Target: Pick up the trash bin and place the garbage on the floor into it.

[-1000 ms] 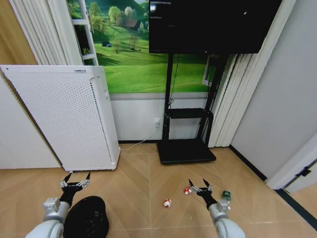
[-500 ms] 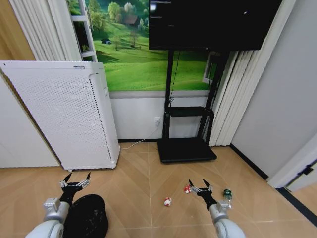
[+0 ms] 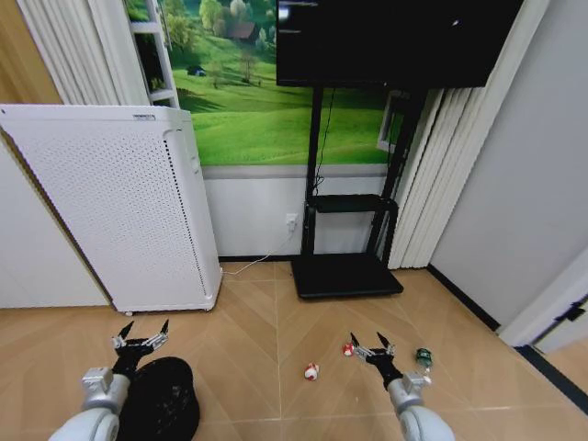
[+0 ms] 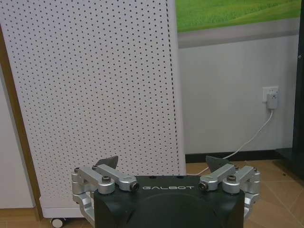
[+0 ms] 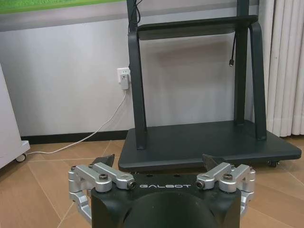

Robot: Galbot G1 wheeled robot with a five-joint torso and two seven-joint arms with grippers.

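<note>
Left gripper (image 3: 141, 333) hangs low with its fingers spread apart, just above the bin (image 3: 162, 397), which stands on the floor (image 3: 257, 322) in front of the white purifier (image 3: 110, 202). Right gripper (image 3: 365, 343) is also wide apart and holds nothing. Relative to the bin, the garbage lies to the right: one red-and-white scrap (image 3: 311, 371) nearest, a second scrap (image 3: 348, 349) just beside the right gripper, and the green bottle (image 3: 423, 356) farthest. Behind them stands the black TV stand (image 3: 347, 274).

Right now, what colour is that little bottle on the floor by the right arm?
Green, with a pale cap; the bottle shows best in the head view.
</note>
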